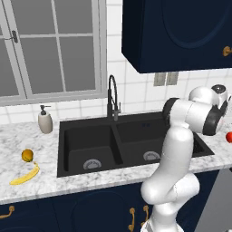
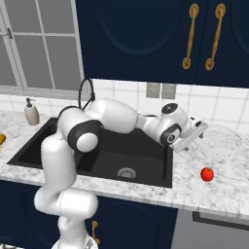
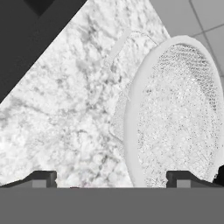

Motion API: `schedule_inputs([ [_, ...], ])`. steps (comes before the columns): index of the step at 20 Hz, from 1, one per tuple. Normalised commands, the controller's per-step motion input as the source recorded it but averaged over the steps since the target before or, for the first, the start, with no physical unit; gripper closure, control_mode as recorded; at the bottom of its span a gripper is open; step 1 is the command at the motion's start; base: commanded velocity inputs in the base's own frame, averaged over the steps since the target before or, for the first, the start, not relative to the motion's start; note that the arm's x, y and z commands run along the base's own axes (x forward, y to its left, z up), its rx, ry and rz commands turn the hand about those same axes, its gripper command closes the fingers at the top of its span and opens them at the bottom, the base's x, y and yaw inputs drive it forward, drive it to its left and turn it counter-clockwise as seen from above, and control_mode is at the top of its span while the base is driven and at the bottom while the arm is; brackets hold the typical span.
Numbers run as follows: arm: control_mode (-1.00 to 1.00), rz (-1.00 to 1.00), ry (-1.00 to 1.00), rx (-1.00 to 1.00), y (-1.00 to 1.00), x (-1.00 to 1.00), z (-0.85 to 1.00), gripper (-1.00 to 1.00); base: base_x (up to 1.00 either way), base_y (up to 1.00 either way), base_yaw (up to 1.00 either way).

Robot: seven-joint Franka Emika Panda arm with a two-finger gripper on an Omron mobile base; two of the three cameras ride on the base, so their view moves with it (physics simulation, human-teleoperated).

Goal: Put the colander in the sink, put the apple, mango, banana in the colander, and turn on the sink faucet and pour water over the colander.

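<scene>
Reaching out to the right of the sink [image 2: 121, 160], the white arm stretches almost level over the basins, elbow bent high up, with its gripper [image 2: 198, 130] hanging just beside the colander [image 2: 220, 141]. Its two fingertips [image 3: 43, 178] stand wide apart with nothing between them; in the hand view one sits over bare marble and the other at the colander's near rim. No lettering or brand can be read anywhere.

The colander rests on the counter [image 2: 194, 187] right of the sink, near the tiled wall, and part of it is out of sight in the hand view. The apple [image 2: 207, 174] lies on the counter right of the sink, nearer the front edge than the colander. Left of the sink lie the mango [image 1: 27, 155] and, just in front of it, the banana [image 1: 26, 176]. The faucet [image 1: 113, 97] rises behind the sink's divider, and in the right base view the arm partly covers it.
</scene>
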Motion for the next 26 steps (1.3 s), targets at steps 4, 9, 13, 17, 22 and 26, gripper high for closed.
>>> schedule_inputs([
  [4,-1.00,0.01,0.00,0.00,-0.23,0.28,-0.12,-1.00,0.00,0.00,0.00],
  [9,-1.00,0.00,0.01,0.00,-0.23,0.25,-0.08,-1.00,0.00,0.00,0.00],
  [13,-1.00,0.00,0.00,0.00,-0.11,0.28,-0.10,-1.00,0.00,0.00,0.00],
  [17,-1.00,0.00,0.00,0.00,-0.01,0.17,-0.20,-1.00,0.00,0.00,0.00],
  [22,-1.00,0.00,0.00,0.00,0.03,0.05,-0.32,1.00,0.00,0.00,0.00],
  [26,-1.00,0.01,0.00,0.00,0.10,-0.04,-0.13,1.00,0.00,0.00,0.00],
])
